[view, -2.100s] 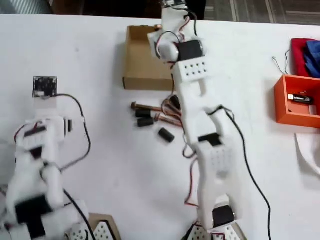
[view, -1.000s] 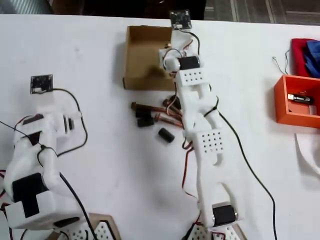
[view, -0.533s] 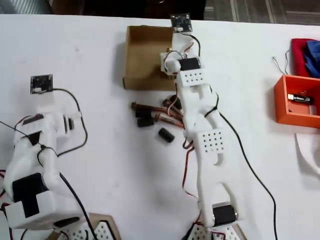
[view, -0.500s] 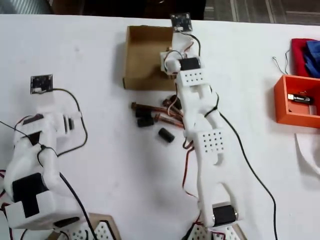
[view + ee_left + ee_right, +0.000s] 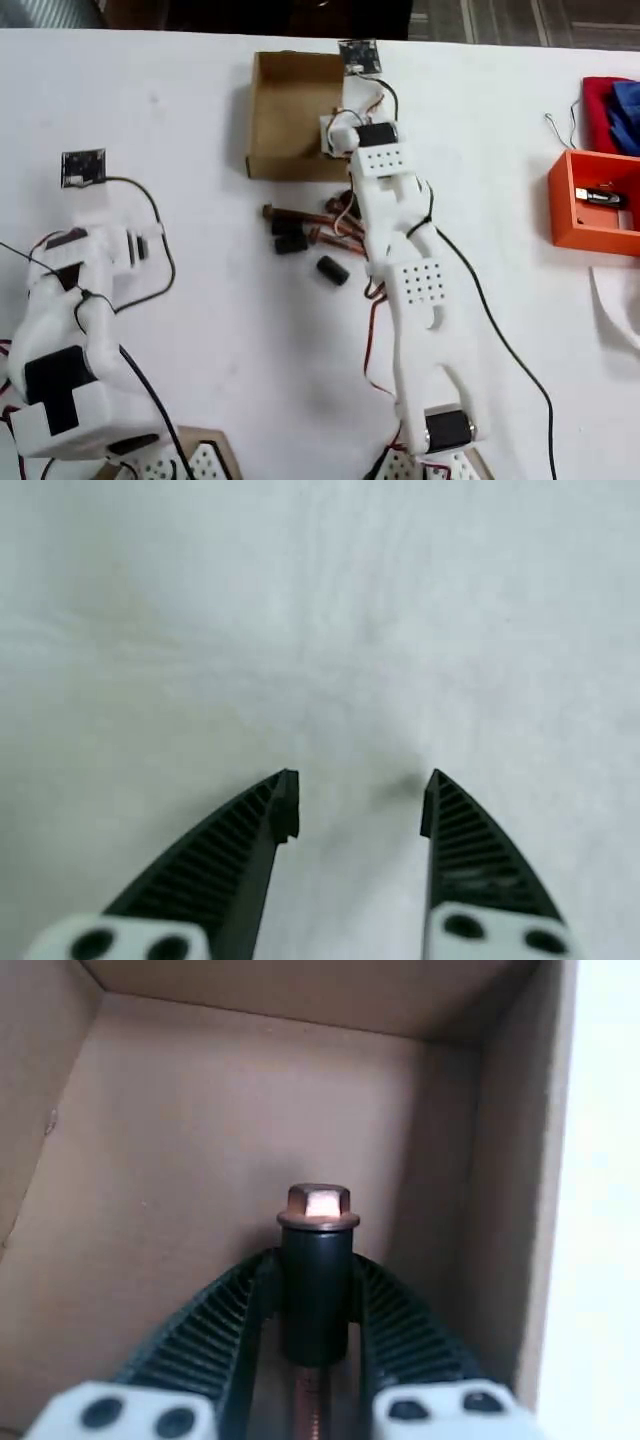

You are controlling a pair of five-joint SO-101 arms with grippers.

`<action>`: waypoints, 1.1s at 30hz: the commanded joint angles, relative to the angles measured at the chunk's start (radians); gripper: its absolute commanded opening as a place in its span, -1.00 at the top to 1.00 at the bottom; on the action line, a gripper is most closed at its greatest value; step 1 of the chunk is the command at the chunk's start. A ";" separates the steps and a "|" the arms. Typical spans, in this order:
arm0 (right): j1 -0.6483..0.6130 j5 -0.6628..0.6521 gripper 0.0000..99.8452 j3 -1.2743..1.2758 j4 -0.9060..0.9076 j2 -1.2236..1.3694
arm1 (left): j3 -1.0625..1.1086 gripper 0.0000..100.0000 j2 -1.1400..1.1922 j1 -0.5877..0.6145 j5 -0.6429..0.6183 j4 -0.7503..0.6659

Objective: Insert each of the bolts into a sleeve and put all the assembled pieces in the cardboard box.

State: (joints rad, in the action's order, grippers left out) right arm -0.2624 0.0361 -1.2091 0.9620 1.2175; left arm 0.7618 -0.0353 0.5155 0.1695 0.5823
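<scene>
**right fingers pinching a sleeved bolt inside the cardboard box**

a white bench (image 5: 200, 100) is carrying both arms and all the parts. the right arm (image 5: 420, 290) is stretching far out across it, with its wrist hanging over the cardboard box (image 5: 285, 160) at the far side. the left arm (image 5: 70, 300) is sitting folded near its own base, well apart from the box and the parts. the box is lying open side up, and the right wrist view is looking straight down onto its brown floor (image 5: 180, 1120).

an orange tray (image 5: 565, 215) is sitting near the bench's right edge, with a red cloth (image 5: 598, 110) just beyond it.

the right fingers (image 5: 210, 1335) are pinching a black sleeve (image 5: 315, 1300) from both sides. a copper bolt (image 5: 318, 1205) is running through that sleeve, its hexagonal head sticking out past the fingertips over the box floor, near one side wall. whether the piece is touching the floor cannot be told.

the left fingers (image 5: 230, 850) are standing spread apart over bare bench, with nothing between them.

between the box and the right arm's base, two loose bolts (image 5: 300, 214) are lying on the bench partly under the arm, and three loose sleeves (image 5: 333, 270) are lying just beside them.
</scene>
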 commanded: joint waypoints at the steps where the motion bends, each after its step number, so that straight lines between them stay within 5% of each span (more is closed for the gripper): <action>1: 0.012 0.040 0.96 -0.020 -0.033 -0.021 | -0.042 0.56 -0.003 0.006 -0.006 0.005; 33: 0.021 0.038 0.79 -0.140 0.047 -0.056 | -0.042 0.56 -0.003 0.006 -0.005 0.003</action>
State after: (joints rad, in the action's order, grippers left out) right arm -0.2608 0.0683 -1.2505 0.9805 1.2175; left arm 0.7618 -0.0353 0.5155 0.1695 0.5823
